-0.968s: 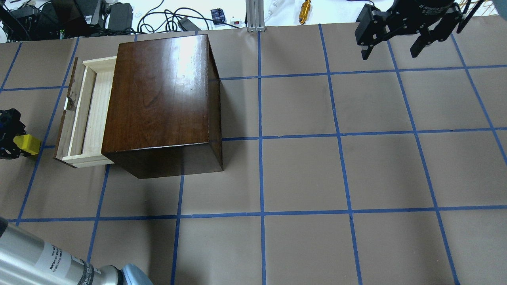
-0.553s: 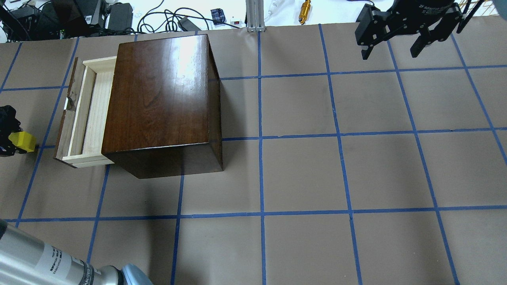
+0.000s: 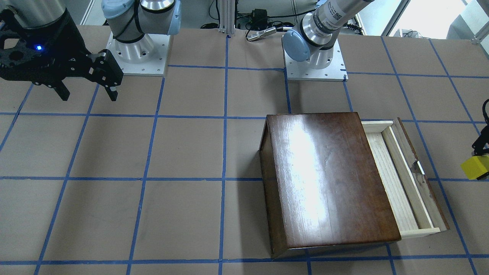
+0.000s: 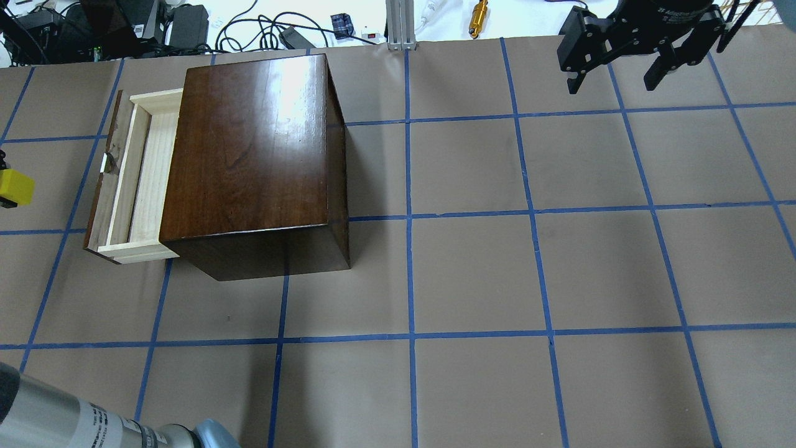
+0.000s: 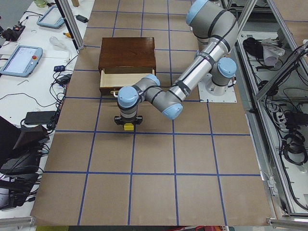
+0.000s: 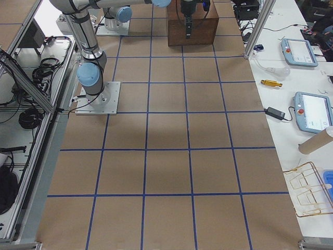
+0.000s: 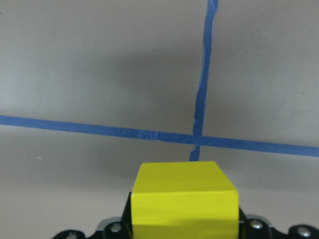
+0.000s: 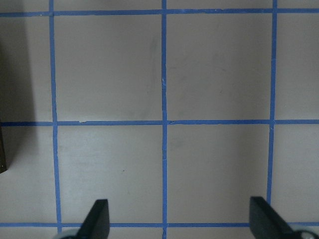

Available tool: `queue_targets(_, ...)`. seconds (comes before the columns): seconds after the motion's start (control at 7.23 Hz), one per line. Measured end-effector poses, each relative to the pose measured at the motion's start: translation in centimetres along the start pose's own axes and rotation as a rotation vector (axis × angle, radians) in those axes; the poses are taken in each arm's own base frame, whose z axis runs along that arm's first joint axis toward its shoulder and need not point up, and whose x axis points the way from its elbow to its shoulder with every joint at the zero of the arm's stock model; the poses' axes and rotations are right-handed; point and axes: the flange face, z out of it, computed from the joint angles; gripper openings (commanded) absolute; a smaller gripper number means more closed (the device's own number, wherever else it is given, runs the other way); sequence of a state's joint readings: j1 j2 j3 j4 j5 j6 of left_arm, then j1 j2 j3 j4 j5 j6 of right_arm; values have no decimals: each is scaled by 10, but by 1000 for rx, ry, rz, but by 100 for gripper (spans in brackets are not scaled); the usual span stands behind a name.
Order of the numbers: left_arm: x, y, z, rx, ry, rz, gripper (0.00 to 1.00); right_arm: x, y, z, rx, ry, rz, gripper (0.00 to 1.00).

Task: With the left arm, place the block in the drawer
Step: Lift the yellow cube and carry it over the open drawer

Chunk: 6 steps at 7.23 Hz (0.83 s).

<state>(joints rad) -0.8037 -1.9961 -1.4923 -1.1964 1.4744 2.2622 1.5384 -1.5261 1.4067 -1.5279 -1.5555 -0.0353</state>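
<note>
Left wrist-mounted view shows the left end effector [image 5: 127,120] pinching the yellow block [image 7: 183,199] above the counter [image 4: 472,267], near the open drawer [image 4: 144,180] but outside its front panel. The right end effector [image 4: 612,84] hangs spread, well apart.

drawer [image 4: 146,180] open from above | wooden box [image 4: 249,149] overhangs inner part
</note>
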Motion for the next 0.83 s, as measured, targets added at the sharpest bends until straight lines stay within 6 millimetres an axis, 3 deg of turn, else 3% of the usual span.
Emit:
queue_targets(0.14, -5, -25, -29, 12, 4, -8, 0, 0, 0, 0, 0, 0, 0, 100)
queue_targets(0.41, -16, -99, -71, 18, 17, -8, 0, 0, 0, 0, 0, 0, 1, 100)
queue_targets(0.55, -18, -138, -80, 26, 34, -12, 0, 0, 0, 0, 0, 0, 1, 100)
queue_targets(0.83, -22, -203, -73, 40, 63, 0, 0, 0, 0, 0, 0, 0, 2, 100)
